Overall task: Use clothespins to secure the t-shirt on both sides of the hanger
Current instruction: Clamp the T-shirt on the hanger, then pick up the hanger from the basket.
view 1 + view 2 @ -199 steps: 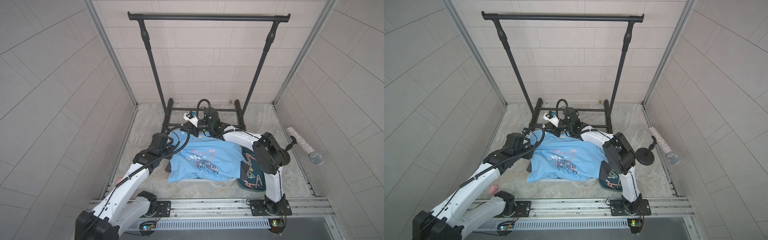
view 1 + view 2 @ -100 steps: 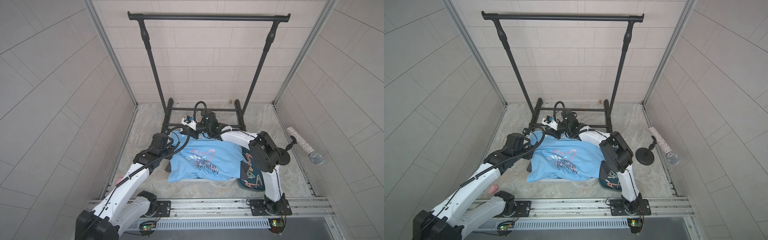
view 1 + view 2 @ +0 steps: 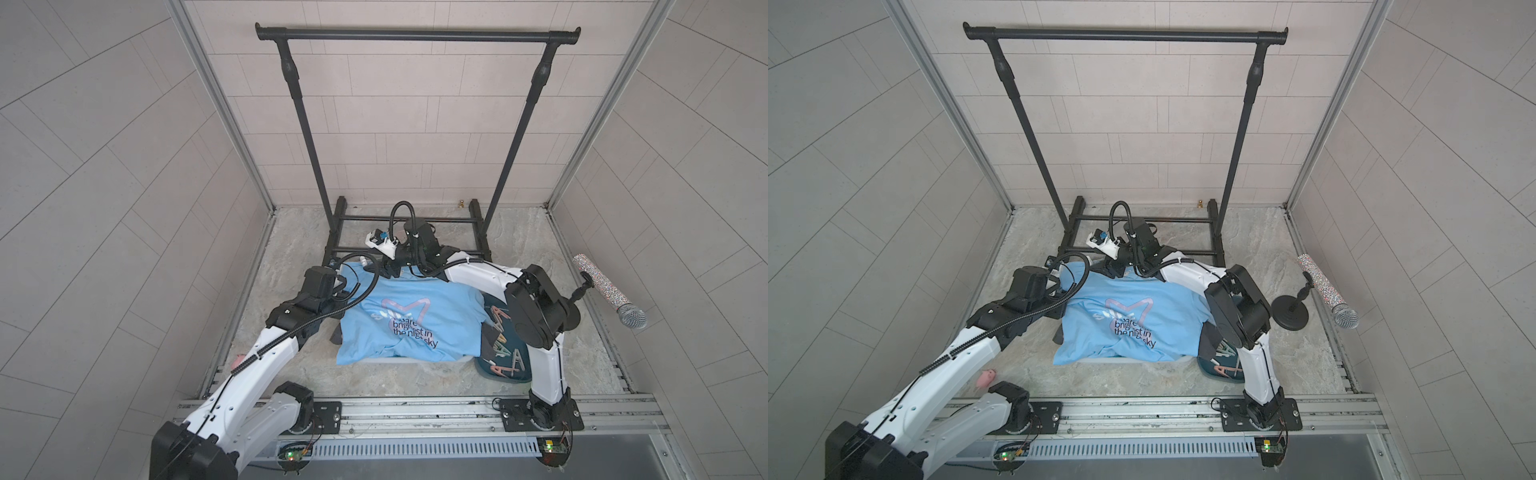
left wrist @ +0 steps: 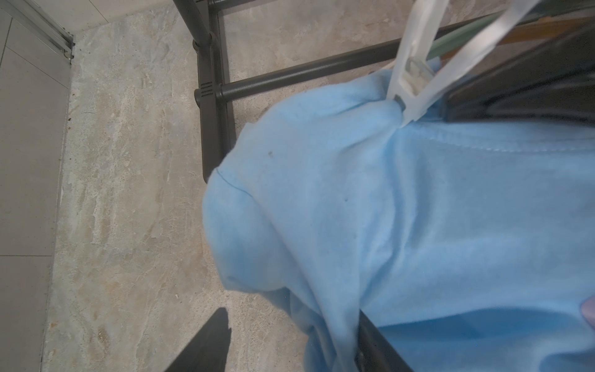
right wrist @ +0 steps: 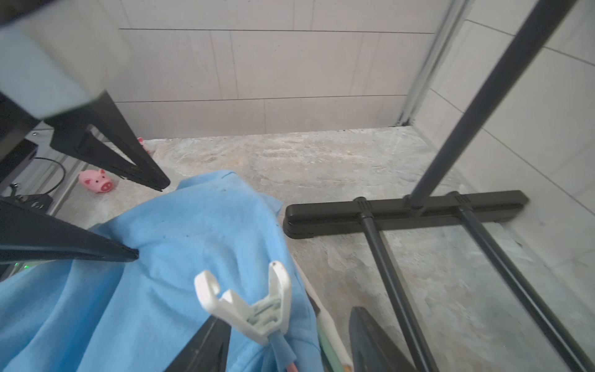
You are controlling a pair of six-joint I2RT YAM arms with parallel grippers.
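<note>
Jaws apart, white clothespin (image 5: pixel 254 309) on t-shirt (image 3: pixel 415 324)

I see the white clothespin clipped upright on a fold of the t-shirt, standing between the right gripper's (image 5: pixel 288 317) spread fingers. My left gripper (image 4: pixel 293 317) is parted too: shoulder fabric drapes over one finger, the other clear. Spare clothespins (image 3: pixel 503 353) lie in the teal tray (image 3: pixel 484 368) beside the shirt
</note>
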